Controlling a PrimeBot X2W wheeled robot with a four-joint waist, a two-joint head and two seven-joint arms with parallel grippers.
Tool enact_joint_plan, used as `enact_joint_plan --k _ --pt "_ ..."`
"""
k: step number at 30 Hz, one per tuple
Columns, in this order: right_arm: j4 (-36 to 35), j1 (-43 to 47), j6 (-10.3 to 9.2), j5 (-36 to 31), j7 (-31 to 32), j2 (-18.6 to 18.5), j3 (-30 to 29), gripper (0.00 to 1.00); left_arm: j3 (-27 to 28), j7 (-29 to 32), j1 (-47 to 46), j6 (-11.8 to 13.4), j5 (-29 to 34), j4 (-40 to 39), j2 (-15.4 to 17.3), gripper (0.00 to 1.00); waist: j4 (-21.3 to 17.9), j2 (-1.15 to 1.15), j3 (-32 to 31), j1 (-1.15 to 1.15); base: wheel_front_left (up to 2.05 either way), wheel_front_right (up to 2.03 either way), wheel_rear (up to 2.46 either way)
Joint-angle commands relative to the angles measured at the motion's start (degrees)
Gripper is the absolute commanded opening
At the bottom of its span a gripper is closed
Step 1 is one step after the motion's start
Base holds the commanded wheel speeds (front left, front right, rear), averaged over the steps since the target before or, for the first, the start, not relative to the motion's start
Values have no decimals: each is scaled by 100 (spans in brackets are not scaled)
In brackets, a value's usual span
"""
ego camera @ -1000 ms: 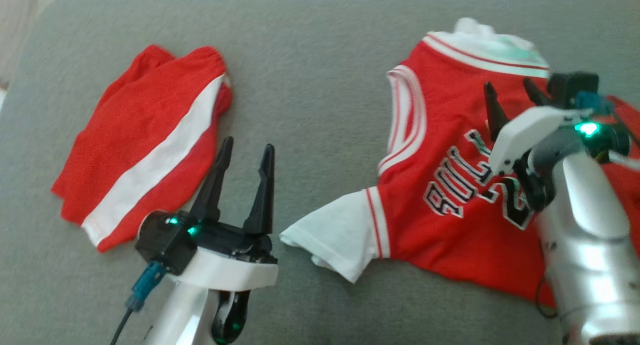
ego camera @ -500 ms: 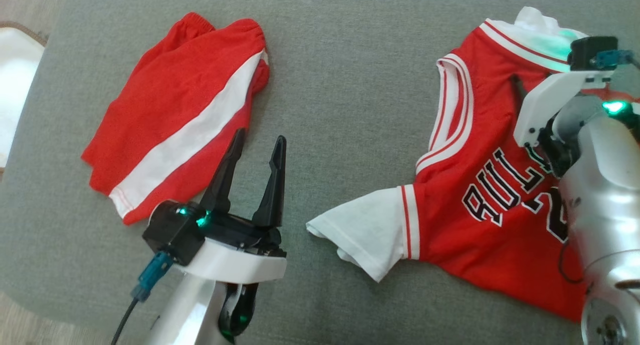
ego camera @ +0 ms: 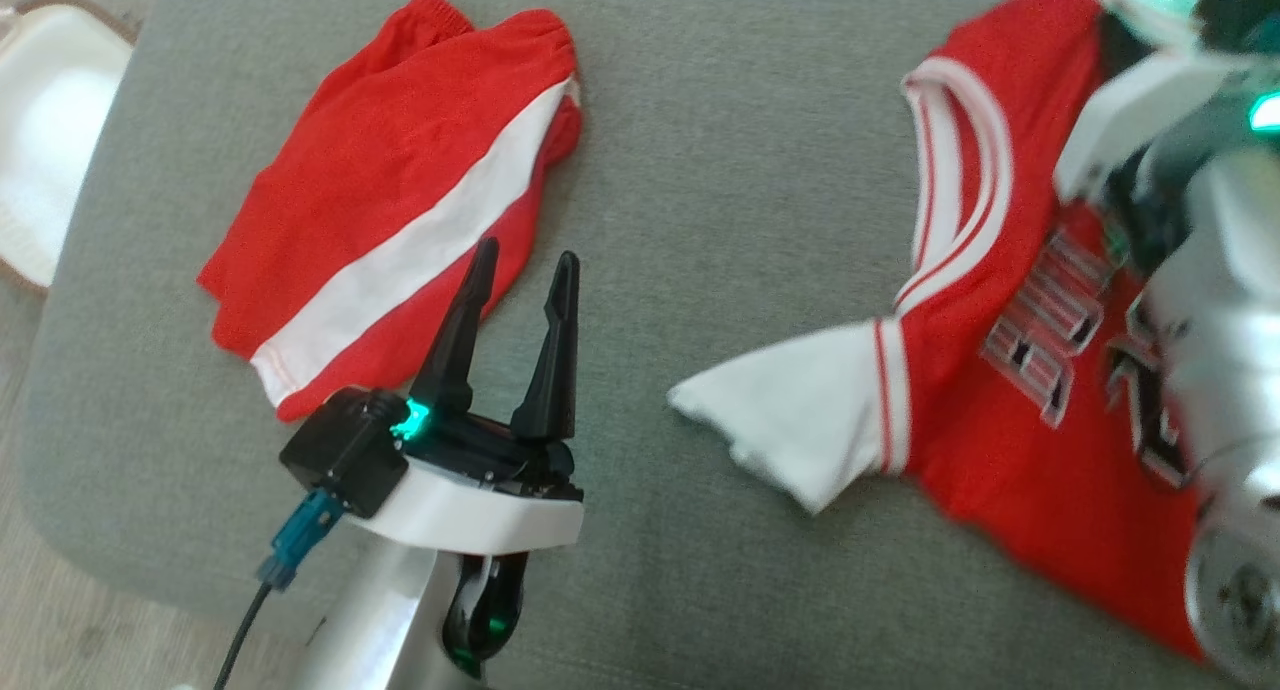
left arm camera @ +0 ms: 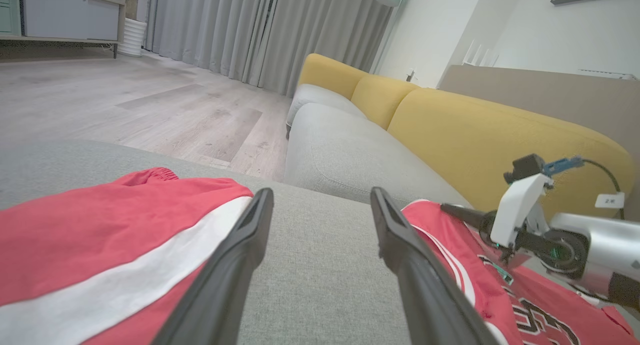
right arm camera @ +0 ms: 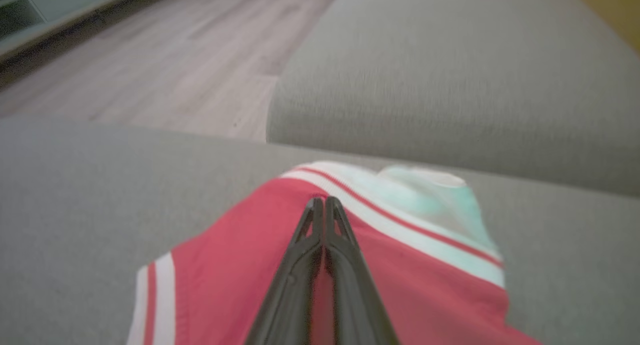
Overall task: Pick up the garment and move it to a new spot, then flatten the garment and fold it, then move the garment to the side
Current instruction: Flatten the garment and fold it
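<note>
Jersey runs blurred off our head view's right edge. We see our right gripper closed upon it near the collar, and our left gripper spread, well apart.

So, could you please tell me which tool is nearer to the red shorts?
Left. The left tool hovers open right beside the shorts; the right tool is well off to their right, shut on the jersey.

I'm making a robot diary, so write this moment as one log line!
right hand: shut on jersey | left hand: open, near shorts | jersey: on cushion
</note>
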Motion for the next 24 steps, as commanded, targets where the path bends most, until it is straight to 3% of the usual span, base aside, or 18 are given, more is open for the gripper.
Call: enact_joint_plan --k 1,10,11,18,24 --pt "-194 -482 -4 19 -272 -4 125 0 126 -54 -194 32 -42 -225 22 100 115 0 76 -1 0 0 0" --pt "132 -1308 -4 -87 -944 -124 458 0 80 -54 -246 61 -97 -236 22 100 380 0 187 -1 0 0 0" --pt "315 -1419 -4 -232 -969 -202 609 100 85 -54 -236 64 -99 -234 22 100 396 0 190 -1 0 0 0" --pt "882 -1208 -4 -354 -1150 -85 770 100 229 -54 -160 101 -19 -191 22 100 138 0 -96 -1 0 0 0" --pt "663 -727 -4 -24 -1625 260 791 100 611 -54 -4 93 176 -164 22 100 -453 0 -563 -1 0 0 0"
